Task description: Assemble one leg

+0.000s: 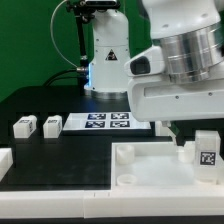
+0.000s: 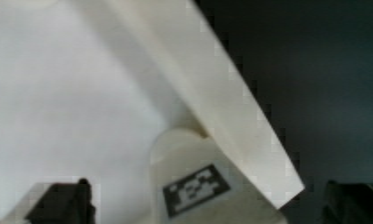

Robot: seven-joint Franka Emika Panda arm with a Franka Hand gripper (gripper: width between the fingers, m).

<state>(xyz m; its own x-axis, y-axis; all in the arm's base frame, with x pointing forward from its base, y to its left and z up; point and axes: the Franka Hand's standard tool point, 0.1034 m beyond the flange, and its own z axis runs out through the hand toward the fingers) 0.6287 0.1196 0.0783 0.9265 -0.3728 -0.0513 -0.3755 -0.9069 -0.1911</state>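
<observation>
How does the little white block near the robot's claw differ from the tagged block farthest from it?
The small white plastic block by the gripper stands at the large white tray-like piece; the farthest white block sits on bare black table. The first is between the open fingers, the second far away. Both carry black-and-white tags.

Smooth matt wht plastic leg (image 1: 207, 150)

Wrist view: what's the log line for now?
gripper open | leg between its fingers, not touched | grasp not yet done
</observation>
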